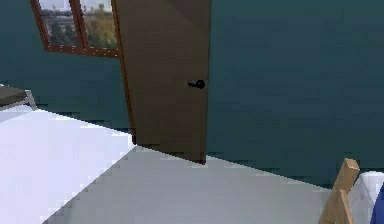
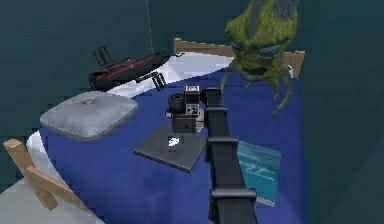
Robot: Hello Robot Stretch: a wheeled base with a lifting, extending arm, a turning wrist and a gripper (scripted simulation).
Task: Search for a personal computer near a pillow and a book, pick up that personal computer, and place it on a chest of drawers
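The flat dark grey laptop (image 2: 172,150) lies mid-frame on the blue bed (image 2: 125,185), between the soft grey pillow (image 2: 88,113) and the thin blue-green book (image 2: 258,170). The black gripper (image 2: 158,80) is higher up. I cannot tell if it holds anything.

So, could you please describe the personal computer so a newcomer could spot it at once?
Look at the blue-covered bed with the wooden frame. On it, between the grey pillow and the pale blue book, lies the personal computer. It is the only flat dark grey slab, with a small white mark on top.
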